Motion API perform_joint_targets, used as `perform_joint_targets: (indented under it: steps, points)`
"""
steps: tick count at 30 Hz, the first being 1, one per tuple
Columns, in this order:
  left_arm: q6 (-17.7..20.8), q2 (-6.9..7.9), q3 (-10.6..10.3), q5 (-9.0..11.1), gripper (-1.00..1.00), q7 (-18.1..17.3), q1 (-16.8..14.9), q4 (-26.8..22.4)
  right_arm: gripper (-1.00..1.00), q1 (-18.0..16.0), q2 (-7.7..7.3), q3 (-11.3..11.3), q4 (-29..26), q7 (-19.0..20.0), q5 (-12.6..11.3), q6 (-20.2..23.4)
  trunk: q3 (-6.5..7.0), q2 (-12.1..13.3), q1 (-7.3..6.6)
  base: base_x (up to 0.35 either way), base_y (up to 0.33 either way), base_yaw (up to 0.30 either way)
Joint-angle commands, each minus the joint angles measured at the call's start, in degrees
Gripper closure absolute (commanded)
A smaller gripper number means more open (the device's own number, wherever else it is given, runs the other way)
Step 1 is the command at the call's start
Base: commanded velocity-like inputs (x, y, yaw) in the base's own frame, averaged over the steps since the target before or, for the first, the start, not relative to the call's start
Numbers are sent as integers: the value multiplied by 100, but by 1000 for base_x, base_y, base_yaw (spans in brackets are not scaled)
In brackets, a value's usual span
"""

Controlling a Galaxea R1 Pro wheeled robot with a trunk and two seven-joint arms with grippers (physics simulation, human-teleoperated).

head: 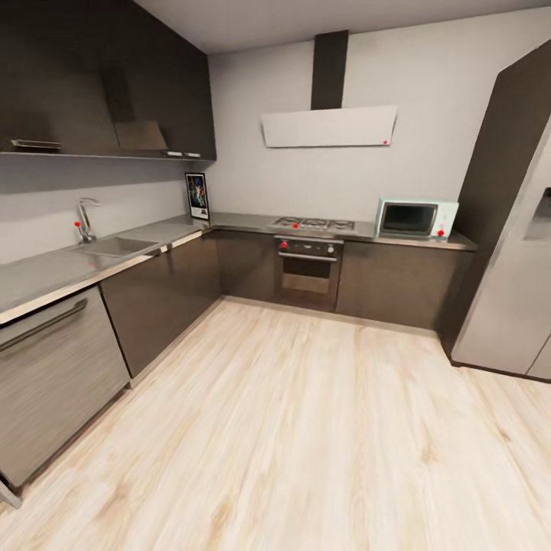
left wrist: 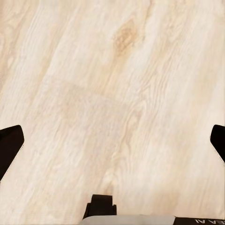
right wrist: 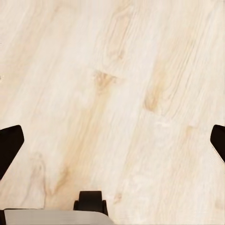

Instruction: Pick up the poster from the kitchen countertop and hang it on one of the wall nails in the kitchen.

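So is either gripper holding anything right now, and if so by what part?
Nothing is held. The left gripper and right gripper are open over bare floor; the poster stands on the countertop.

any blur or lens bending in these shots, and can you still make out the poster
Head view: wide-angle bending bows the fridge and the dishwasher; everything is soft, but the poster in the countertop corner still shows as a small dark, colourful picture. Both wrist views: evenly lit wood floor, grain slightly smeared, dark claw fingertips at the edges.
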Motion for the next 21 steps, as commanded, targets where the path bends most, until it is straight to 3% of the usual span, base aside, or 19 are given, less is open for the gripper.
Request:
perform_joint_targets:
  steps: [1,16,21]
  points:
    - [-8,-5,13,-3,-100,4,2,-6,-100,-3,1,5,4,-25,25,-15,-4,-2,4,339,0,178]
    - [-8,-5,13,-3,-100,4,2,-6,-100,-3,3,-1,4,-25,25,-16,-4,-2,4,339,-78,259]
    - [-8,-5,13,-3,-100,4,2,-5,-100,-3,3,-3,4,-25,25,-16,-4,-2,4,340,-113,98]
